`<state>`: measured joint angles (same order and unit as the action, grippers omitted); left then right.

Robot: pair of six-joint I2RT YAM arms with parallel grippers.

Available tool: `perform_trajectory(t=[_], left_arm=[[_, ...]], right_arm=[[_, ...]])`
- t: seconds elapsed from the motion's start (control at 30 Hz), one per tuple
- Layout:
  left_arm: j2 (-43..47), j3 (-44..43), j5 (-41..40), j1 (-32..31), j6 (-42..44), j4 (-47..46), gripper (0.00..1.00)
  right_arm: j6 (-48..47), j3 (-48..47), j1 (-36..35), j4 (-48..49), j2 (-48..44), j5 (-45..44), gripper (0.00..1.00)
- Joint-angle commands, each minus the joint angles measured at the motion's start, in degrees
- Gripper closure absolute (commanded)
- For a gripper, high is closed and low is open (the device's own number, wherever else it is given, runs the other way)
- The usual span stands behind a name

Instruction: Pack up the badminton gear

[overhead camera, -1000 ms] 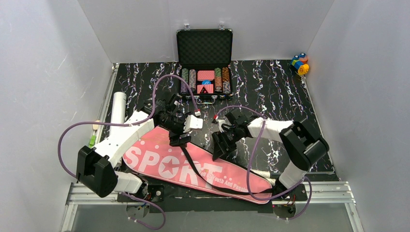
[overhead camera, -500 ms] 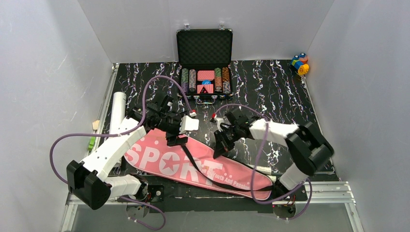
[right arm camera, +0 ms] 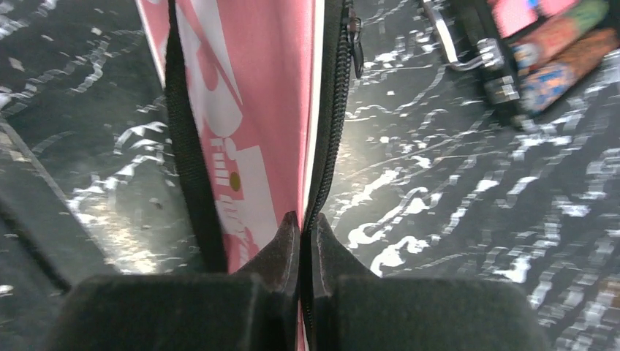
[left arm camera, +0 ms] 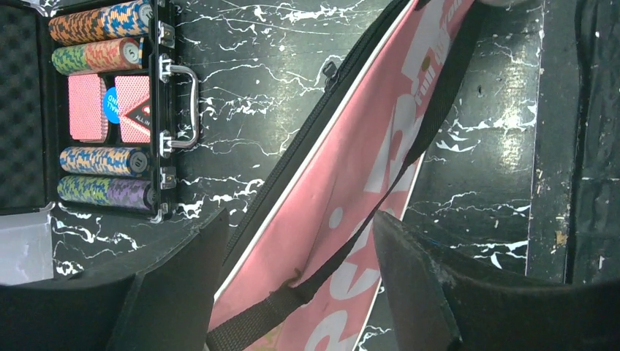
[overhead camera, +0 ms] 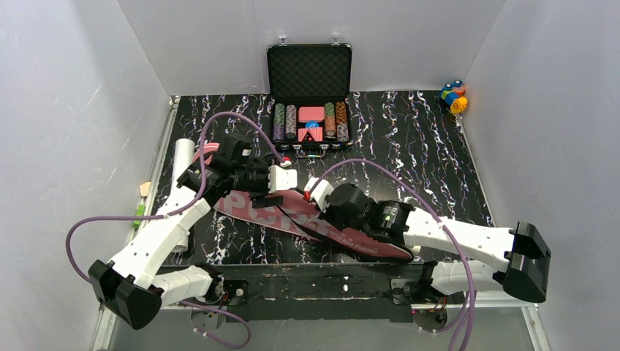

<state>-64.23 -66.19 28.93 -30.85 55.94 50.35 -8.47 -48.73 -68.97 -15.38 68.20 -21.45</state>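
The cover (left arm camera: pixel 314 219) looks like smooth pink cloth with a faint sheen and printed white lettering. Its strap (left arm camera: pixel 441 110) is matt black woven webbing, and the black toothed zip (right arm camera: pixel 333 110) along its edge carries a small puller that looks like metal. The table (left arm camera: pixel 256 58) under it is a glossy black sheet veined in white like marble, duller and scuffed at its near edge, while my own fingers (right arm camera: pixel 281 252) are matt black plastic with a slightly grainy face. The case (left arm camera: pixel 25 110) has a shiny metal handle (left arm camera: pixel 191 102), dimpled black foam (overhead camera: pixel 308 72) in its lid, and chips (left arm camera: pixel 95 55) that look like smooth striped plastic.
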Motion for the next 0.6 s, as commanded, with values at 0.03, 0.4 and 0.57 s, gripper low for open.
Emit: perform_trajectory(t=[0.03, 0.4, 0.57], left_arm=[[1.43, -2.11, 1.00, 0.45, 4.33, 5.18, 0.28], [-3.30, -8.34, -0.79, 0.44, 8.45, 8.45, 0.28], [-8.11, -12.97, 0.15, 0.45, 9.56, 16.15, 0.28]], right_arm=[[-12.43, 3.50, -9.43, 13.43, 0.38, -26.80, 0.99], [-33.71, 9.97, -16.99, 40.28, 1.75, -40.01, 0.99], [-36.54, 11.13, -17.71, 42.90, 1.38, -41.06, 0.99]])
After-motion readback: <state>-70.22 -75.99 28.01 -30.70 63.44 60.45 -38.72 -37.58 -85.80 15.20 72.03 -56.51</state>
